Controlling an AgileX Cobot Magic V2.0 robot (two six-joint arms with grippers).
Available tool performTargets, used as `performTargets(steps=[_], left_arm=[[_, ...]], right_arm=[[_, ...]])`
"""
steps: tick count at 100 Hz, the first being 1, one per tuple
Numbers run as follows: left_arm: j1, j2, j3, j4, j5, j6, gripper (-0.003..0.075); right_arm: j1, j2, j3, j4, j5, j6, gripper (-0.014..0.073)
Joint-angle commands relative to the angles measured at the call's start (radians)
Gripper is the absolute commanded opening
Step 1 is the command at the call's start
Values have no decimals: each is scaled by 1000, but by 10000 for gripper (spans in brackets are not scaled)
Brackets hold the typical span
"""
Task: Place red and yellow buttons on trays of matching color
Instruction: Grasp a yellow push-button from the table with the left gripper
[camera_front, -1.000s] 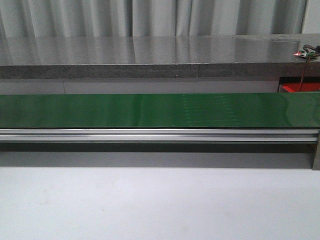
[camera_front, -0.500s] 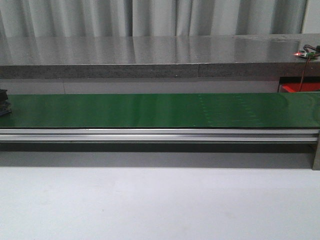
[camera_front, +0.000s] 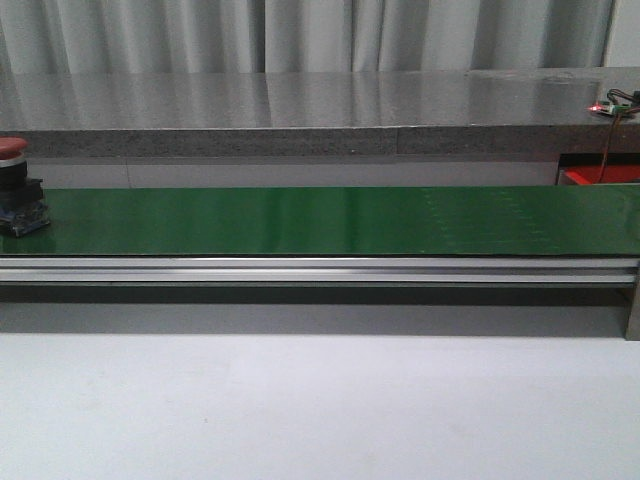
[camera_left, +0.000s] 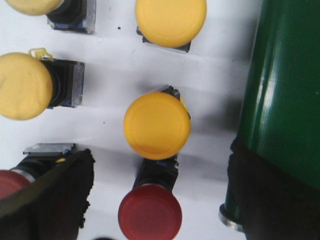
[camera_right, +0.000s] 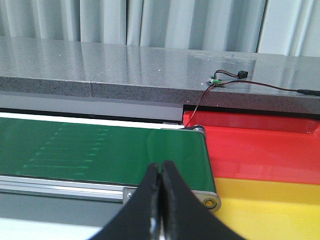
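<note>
One red button (camera_front: 14, 187) has newly ridden onto the green belt (camera_front: 320, 220); right fingers (camera_right: 161, 181) pressed together, left's spread, empty.

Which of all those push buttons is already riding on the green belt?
Only the red button at the belt's far left end; the other yellow and red ones sit on the white surface beside it.

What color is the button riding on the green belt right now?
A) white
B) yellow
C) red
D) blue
C: the front view shows a red button on a dark base standing at the far left end of the green conveyor belt.
</note>
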Motion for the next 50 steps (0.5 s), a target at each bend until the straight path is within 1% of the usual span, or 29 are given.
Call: performTargets(steps=[1,25,50], left_arm=[[0,-39,-32,-15,-54,-9,547],[0,17,-32,-33,-63,-9,547],[0,38,-32,-35,-117,-9,547]], right_arm=[[-3,-19,-19,-2,-73,-4,-72],[-3,-19,-19,-2,-73,-4,-72],[-3,-19,-19,-2,-73,-4,-72]])
